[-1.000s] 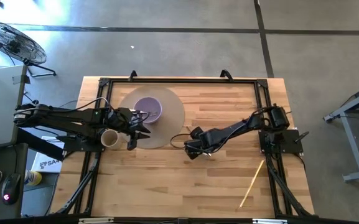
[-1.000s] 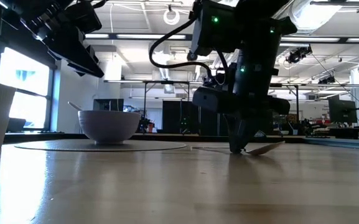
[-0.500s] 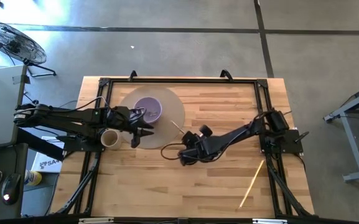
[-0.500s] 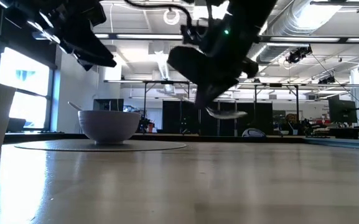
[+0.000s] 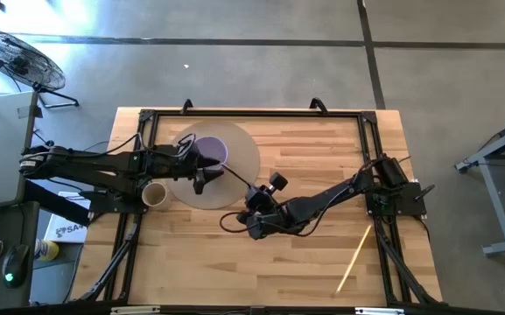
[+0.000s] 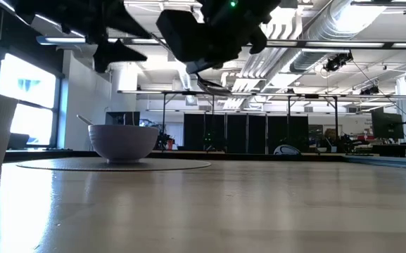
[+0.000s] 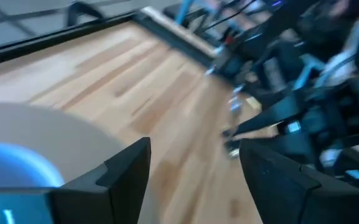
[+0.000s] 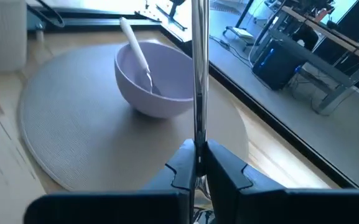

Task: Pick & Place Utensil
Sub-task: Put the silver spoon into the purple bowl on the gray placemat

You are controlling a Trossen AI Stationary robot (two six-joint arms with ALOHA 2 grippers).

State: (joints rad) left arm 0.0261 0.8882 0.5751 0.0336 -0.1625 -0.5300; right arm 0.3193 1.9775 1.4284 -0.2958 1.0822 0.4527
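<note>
A thin metal spoon (image 5: 237,179) is held by my right gripper (image 5: 252,199) in the air just off the right edge of the round grey mat (image 5: 239,149). On the mat stands a lilac bowl (image 8: 157,78) with a white utensil (image 8: 135,53) leaning in it. In the low view the spoon (image 6: 214,88) shows below my right gripper (image 6: 203,35), high above the table. My left gripper (image 5: 201,175) hovers open over the mat beside the bowl (image 5: 208,153), its fingers pointing toward the right arm. My right gripper (image 8: 198,152) pinches the spoon's thin handle (image 8: 198,134) between its two fingers. The long free part of the handle runs on past the fingertips toward the bowl. The spoon is lifted clear of the table.
A pale cup (image 5: 154,194) stands by the mat's near-left edge, close under the left arm. A wooden stick (image 5: 354,258) lies near the table's right near corner. Bare wood lies between the mat and the near edge.
My right gripper has lifted the spoon off the table and carried it up and toward the table's left, to the mat's edge, turning so that the handle points at the bowl. My left gripper has shifted a little toward the right, over the mat.
</note>
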